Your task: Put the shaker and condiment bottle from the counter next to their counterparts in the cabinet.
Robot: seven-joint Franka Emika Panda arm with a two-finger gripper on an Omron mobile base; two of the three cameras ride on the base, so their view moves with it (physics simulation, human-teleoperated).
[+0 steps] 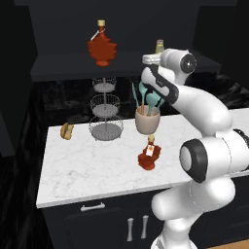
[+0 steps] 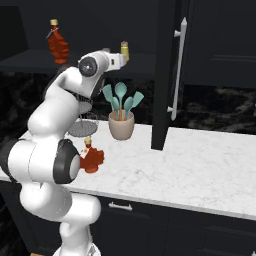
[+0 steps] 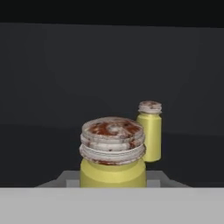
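Observation:
My gripper [image 3: 113, 180] is shut on the shaker [image 3: 113, 153], an olive-yellow cylinder with a pale, rust-flecked top that stands upright between the jaws. Its twin counterpart [image 3: 150, 131] stands a little farther back and to the right on the dark cabinet shelf [image 1: 63, 65]. In the base views the hand [image 1: 151, 59] is raised to shelf height, with a yellow shaker [image 1: 159, 46] [image 2: 124, 50] showing just past it. The maple-leaf red bottle [image 1: 101, 46] [image 2: 58, 44] stands on the shelf's left part. The condiment bottle [image 1: 149, 155] [image 2: 91, 157] stands on the counter [image 1: 97, 165].
A beige crock of teal utensils [image 1: 147, 116] [image 2: 121, 122] stands on the counter under the hand. A tiered wire basket [image 1: 105, 114] and a bread roll [image 1: 67, 130] are to its left. A tall dark door with a silver handle [image 2: 176, 70] stands to the right.

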